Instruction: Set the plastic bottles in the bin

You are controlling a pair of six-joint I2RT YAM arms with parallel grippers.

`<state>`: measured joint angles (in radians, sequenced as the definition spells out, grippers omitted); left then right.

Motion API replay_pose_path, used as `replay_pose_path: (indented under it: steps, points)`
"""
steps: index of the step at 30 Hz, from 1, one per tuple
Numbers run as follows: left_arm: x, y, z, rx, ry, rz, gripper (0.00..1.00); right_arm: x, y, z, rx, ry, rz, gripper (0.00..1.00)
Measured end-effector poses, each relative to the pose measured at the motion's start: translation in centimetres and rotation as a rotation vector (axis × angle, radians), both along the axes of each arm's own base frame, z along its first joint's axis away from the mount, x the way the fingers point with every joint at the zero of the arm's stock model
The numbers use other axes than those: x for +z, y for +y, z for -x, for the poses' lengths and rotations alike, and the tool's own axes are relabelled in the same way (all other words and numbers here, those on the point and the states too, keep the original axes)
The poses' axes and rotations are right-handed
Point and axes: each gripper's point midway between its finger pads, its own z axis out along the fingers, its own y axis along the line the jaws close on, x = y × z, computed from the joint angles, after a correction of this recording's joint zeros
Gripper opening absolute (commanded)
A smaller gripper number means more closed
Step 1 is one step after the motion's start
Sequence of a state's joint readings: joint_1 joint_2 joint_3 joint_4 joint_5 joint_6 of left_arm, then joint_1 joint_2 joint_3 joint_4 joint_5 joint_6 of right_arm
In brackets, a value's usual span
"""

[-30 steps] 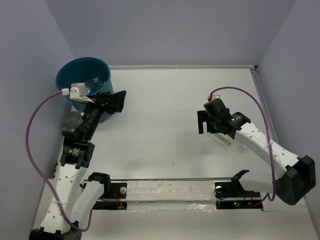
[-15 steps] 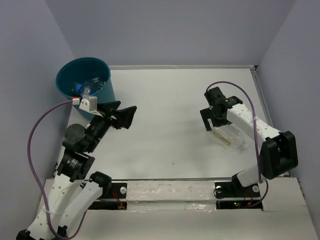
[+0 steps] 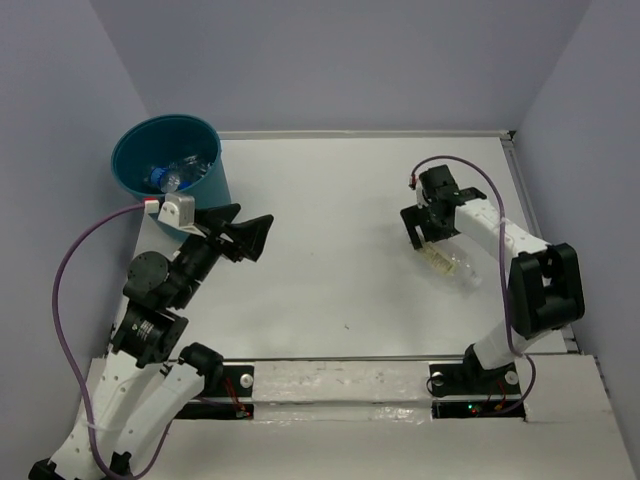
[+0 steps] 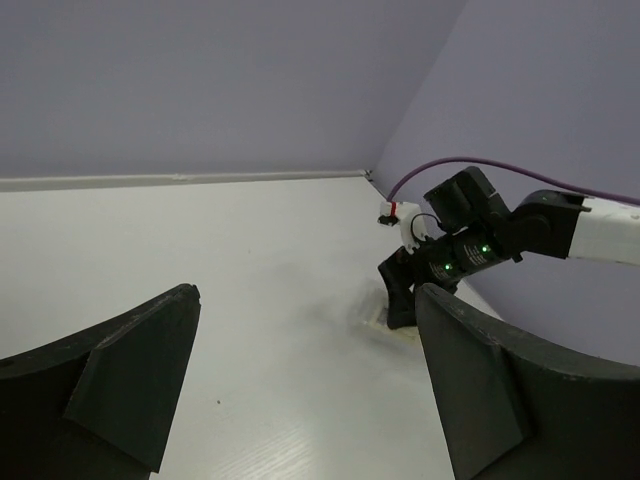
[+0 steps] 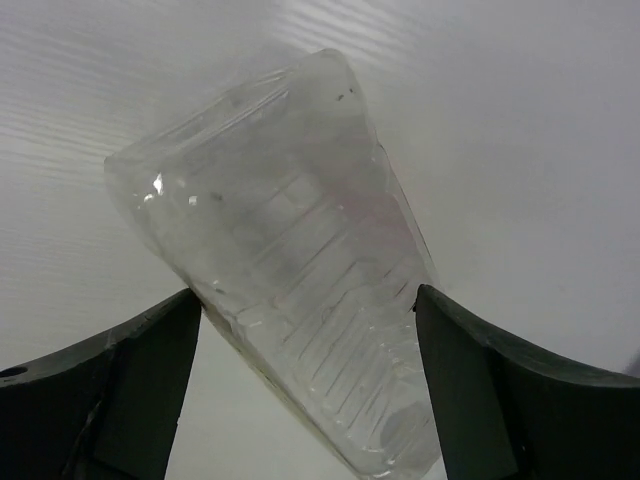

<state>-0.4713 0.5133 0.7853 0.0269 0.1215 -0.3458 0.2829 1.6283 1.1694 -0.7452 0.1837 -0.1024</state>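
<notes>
Straddling clear ribbed plastic bottle (image 5: pixel 300 260) lying on white tabletop (image 3: pixel 330 220) at right, right gripper (image 3: pixel 425 240) jaws apart, newly lowered. Left gripper (image 3: pixel 250 232) jaws apart, withdrawn from round teal plastic bin (image 3: pixel 215 188) far left; dropped bottles (image 3: pixel 180 172) inside. Likely last pickup.

Clear bottle (image 5: pixel 290 270) lying on white table (image 5: pixel 520 120) between spread gripper (image 5: pixel 307 293) fingers.
</notes>
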Motion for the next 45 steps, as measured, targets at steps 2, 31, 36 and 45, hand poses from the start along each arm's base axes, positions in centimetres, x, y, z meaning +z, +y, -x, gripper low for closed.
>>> replay_pose_path:
  steps: [2,31,36,45]
  points:
    - [-0.1,0.0,0.0,0.001,0.003,-0.002,0.99,0.5,2.6,-1.0,0.021,-0.053,-0.149,0.81]
    - [-2.5,0.8,-3.2,0.076,0.088,-0.041,0.99,2.2,15.3,9.3,0.222,-0.03,-0.488,1.0]
    - [-2.7,0.9,-3.4,0.081,0.096,-0.044,0.99,2.0,15.6,9.9,0.215,-0.033,-0.455,1.0]
    - [-3.0,0.9,-3.6,0.074,0.105,-0.046,0.99,-0.8,15.6,11.3,0.165,0.03,-0.321,1.0]
